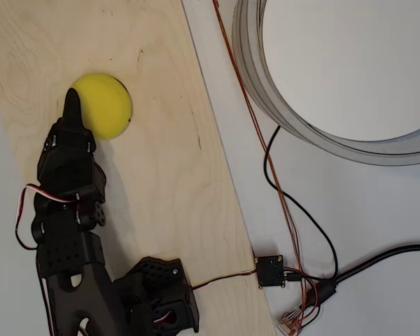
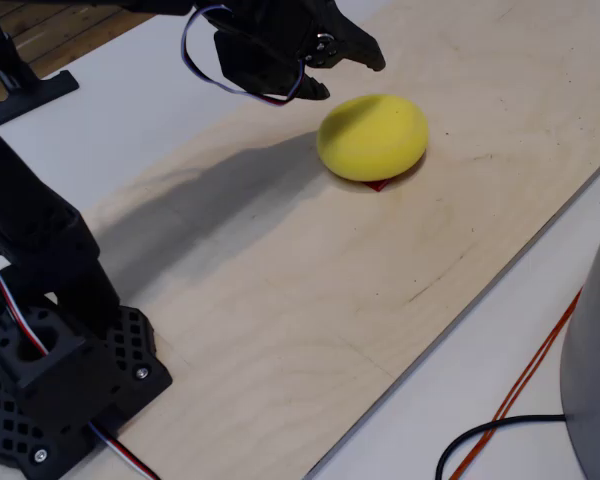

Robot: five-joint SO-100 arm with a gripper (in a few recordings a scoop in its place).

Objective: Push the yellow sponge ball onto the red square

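Note:
The yellow sponge ball rests on the plywood board. A thin sliver of the red square peeks out from under the ball's near edge in the fixed view; the ball covers the rest. My black gripper is part open, its fingers apart with nothing between them. In the overhead view its tip overlaps the ball's left edge. In the fixed view it hangs just above and behind the ball and casts a shadow on the ball's top; whether it touches the ball I cannot tell.
The plywood board lies on a white table. A large grey round tub stands to the right, with orange and black cables and a small circuit board beside the board. The arm's base sits at the board's near left.

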